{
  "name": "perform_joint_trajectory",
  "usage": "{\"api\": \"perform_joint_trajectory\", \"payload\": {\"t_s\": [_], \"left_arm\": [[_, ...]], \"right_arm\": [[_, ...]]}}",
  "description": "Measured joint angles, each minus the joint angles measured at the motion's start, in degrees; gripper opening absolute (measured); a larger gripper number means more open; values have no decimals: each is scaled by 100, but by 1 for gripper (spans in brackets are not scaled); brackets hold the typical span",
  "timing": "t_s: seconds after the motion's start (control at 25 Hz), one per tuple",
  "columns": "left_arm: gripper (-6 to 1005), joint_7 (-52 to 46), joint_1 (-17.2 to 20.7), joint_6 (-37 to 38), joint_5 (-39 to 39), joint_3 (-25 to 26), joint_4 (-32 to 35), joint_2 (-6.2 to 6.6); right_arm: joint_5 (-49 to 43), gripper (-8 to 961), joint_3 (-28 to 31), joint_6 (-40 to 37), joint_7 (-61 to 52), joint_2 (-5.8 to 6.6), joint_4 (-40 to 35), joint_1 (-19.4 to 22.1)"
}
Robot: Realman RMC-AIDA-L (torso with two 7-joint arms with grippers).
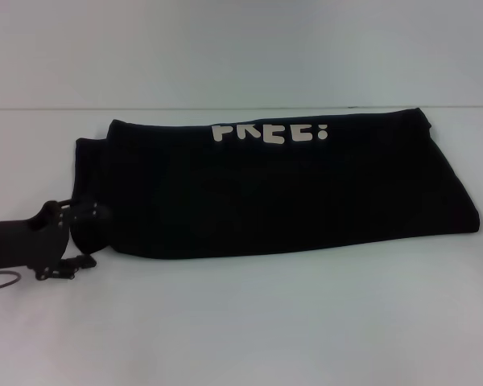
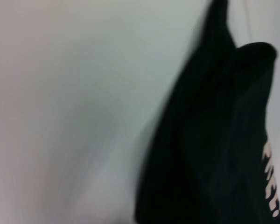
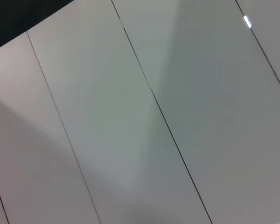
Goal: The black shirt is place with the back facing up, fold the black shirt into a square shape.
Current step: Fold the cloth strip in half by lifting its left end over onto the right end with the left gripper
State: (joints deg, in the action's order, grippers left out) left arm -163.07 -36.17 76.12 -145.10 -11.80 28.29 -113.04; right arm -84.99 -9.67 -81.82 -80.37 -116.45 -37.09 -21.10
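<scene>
1. Black shirt (image 1: 274,193) lies on the white table (image 1: 241,322), folded into a wide band; cream lettering (image 1: 270,133) shows along its far edge.
2. Left gripper (image 1: 84,233) sits at the shirt's near-left corner, touching the fabric; its fingers stand wide open, not gripping.
3. Right gripper is out of sight.

Left tool (image 1: 79,233) fingers indistinct against shirt (image 1: 282,193)
</scene>
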Motion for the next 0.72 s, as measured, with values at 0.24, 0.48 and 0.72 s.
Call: {"api": "perform_joint_trajectory", "payload": {"t_s": [0.24, 0.48, 0.72], "left_arm": [[908, -35, -98, -313, 0, 41, -128, -40], [909, -37, -263, -613, 3, 28, -325, -43], [908, 2, -437, -950, 259, 40, -437, -59]], "right_arm": [[1, 623, 1, -19, -19, -4, 0, 1], [1, 621, 1, -27, -13, -16, 0, 19], [1, 623, 1, -105, -11, -9, 0, 34]]}}
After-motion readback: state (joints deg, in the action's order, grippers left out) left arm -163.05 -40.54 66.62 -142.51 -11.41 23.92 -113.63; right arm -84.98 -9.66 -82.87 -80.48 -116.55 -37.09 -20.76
